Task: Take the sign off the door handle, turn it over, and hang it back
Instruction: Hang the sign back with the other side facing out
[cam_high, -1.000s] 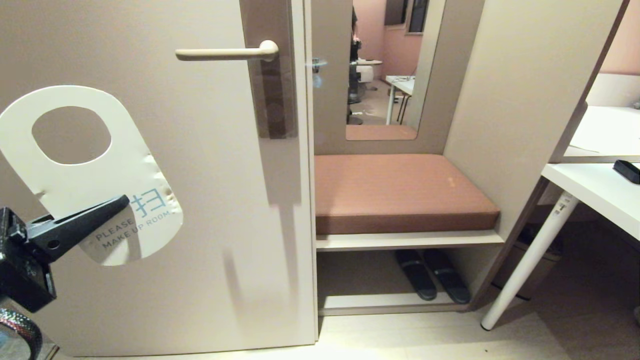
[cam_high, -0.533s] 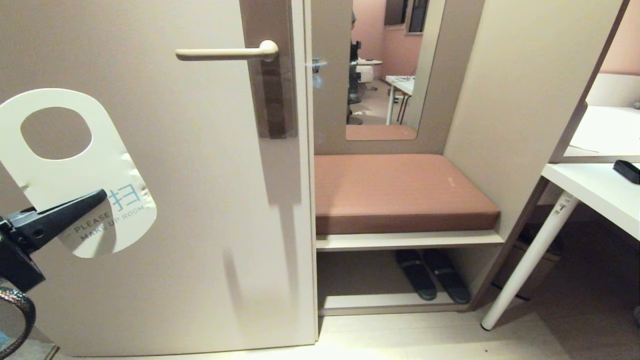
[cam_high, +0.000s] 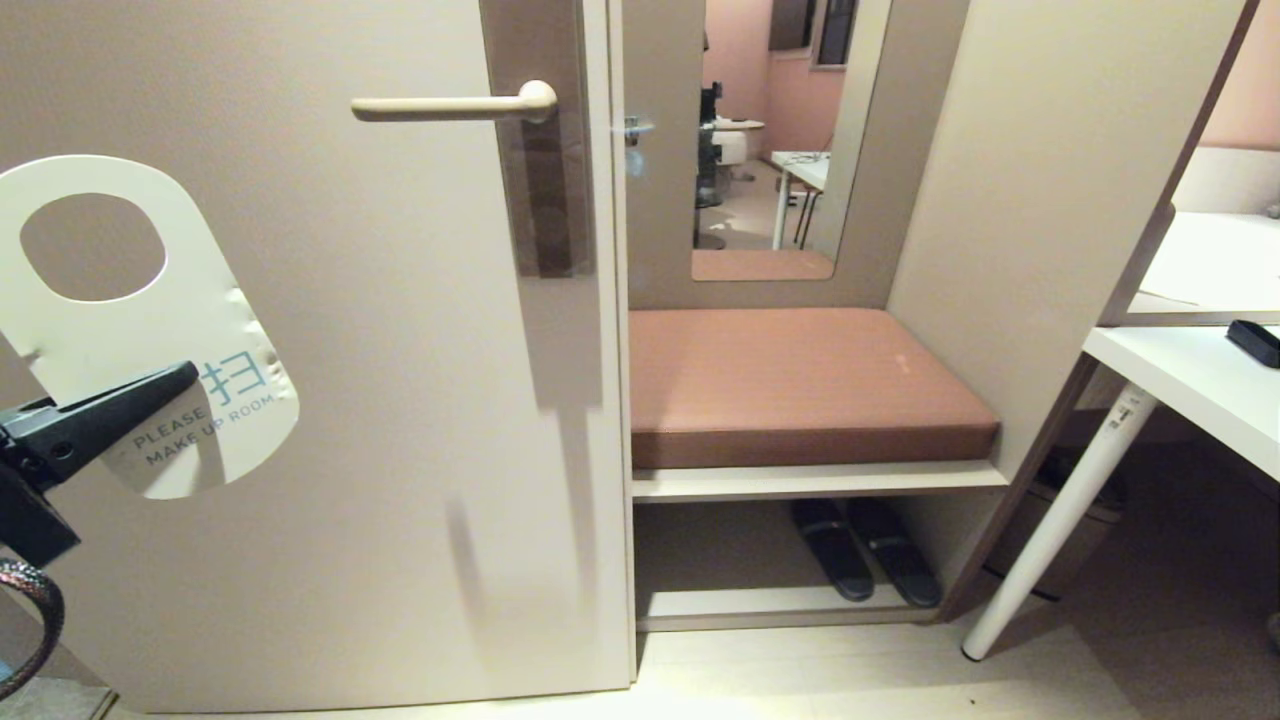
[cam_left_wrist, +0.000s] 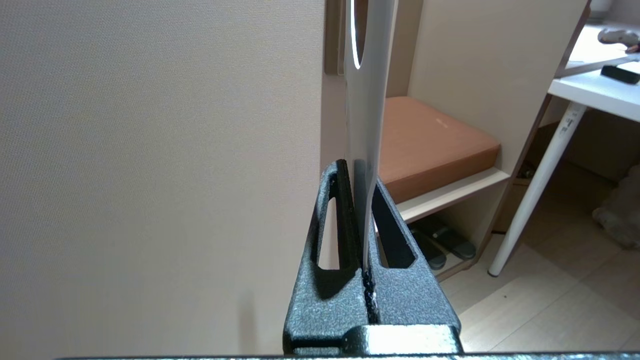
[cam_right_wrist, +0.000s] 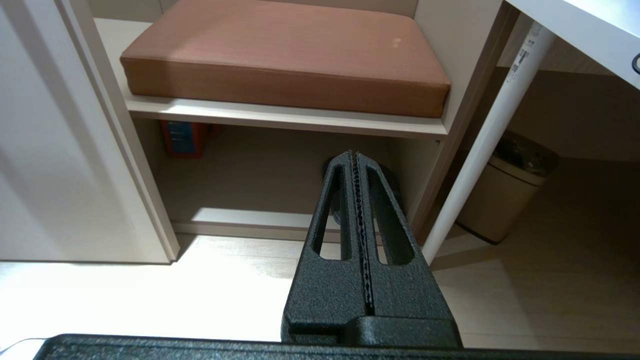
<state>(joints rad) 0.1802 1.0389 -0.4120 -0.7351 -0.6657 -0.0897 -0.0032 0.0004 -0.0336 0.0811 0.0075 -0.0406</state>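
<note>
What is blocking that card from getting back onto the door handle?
Nothing visible. The left gripper holds the sign low and left of the door handle, with only bare door between them; the handle's free end is uncovered.

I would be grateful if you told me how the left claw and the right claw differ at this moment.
The left claw is shut on the sign, pinching its lower end near the blue text; the right claw is shut on nothing. The left claw is raised in front of the door, while the right claw hangs low, pointing toward the shelf under the cushion. Both are black with closed jaws.
</note>
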